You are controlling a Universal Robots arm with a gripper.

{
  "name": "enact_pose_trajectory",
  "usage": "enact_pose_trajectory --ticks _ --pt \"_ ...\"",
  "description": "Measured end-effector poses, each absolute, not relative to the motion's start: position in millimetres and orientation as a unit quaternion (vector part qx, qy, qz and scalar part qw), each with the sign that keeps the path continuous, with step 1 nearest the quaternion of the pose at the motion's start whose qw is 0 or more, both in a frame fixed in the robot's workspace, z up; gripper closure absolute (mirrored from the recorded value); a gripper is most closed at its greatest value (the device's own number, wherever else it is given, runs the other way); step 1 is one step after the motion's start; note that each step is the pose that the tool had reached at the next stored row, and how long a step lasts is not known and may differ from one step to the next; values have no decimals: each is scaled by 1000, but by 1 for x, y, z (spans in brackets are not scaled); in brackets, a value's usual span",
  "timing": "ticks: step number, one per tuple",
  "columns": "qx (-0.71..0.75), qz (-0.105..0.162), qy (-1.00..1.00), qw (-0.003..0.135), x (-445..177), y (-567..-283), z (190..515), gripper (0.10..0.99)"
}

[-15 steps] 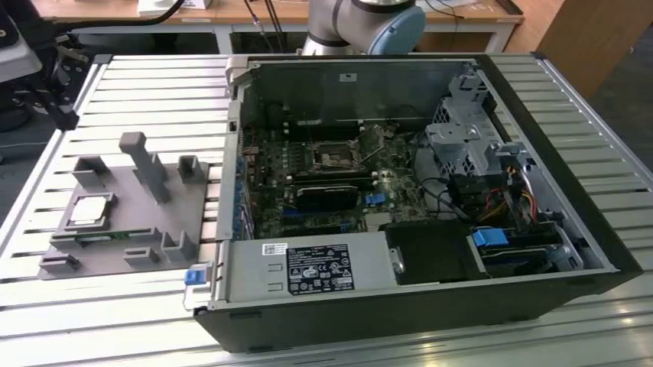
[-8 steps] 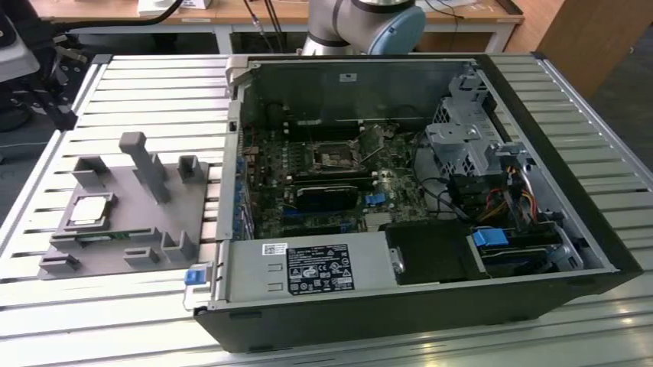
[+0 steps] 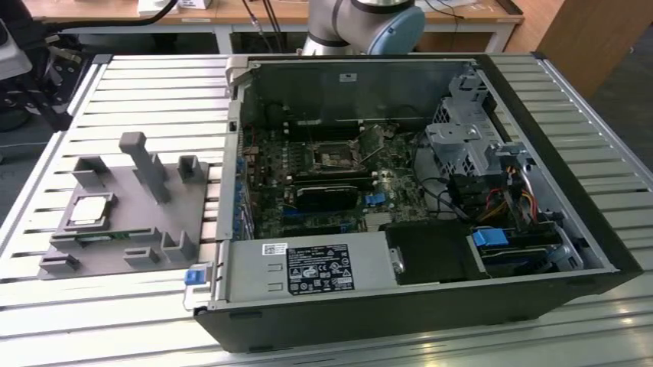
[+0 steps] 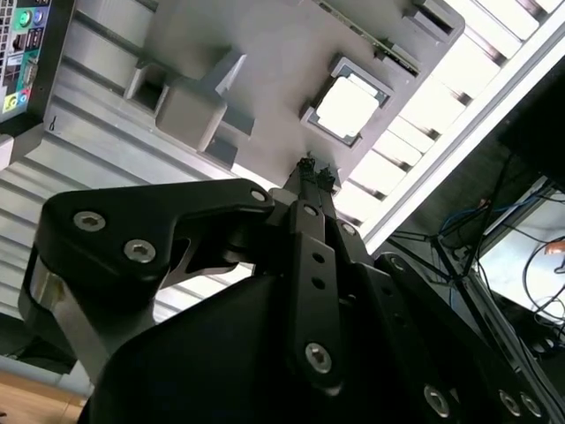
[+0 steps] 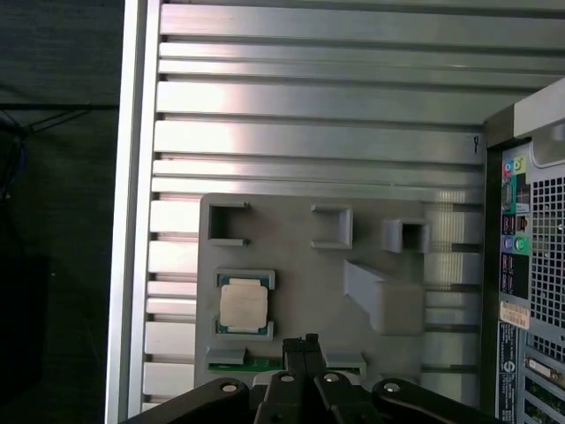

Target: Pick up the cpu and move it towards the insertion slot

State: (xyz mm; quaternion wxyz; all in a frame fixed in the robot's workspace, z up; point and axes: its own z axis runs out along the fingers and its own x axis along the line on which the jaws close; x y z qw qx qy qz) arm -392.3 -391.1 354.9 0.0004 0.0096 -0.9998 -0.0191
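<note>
Now | one cpu (image 5: 243, 306) seated in one grey fixture (image 5: 291, 265) | one insertion slot (image 3: 334, 156) | fingers (image 4: 305, 190) clenched, empty

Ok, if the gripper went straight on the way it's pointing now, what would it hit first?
Probably the grey fixture: the gripper, fingers shut, aims at its surface close beside the cpu, not at the chip itself, though depth is unclear.

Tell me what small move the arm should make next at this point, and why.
Probably shift the claw sideways until it sits over the chip. In both wrist views its closed tips hold nothing and point at the grey holder beside the chip, not at it; the chip lies in its recess on that holder, apart from the socket.
</note>
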Motion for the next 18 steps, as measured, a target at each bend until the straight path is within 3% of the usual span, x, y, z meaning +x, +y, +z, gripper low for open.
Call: enact_pose_trajectory --ticks 18 --pt "10 -19 -1000 0 -407 -391 355 980"
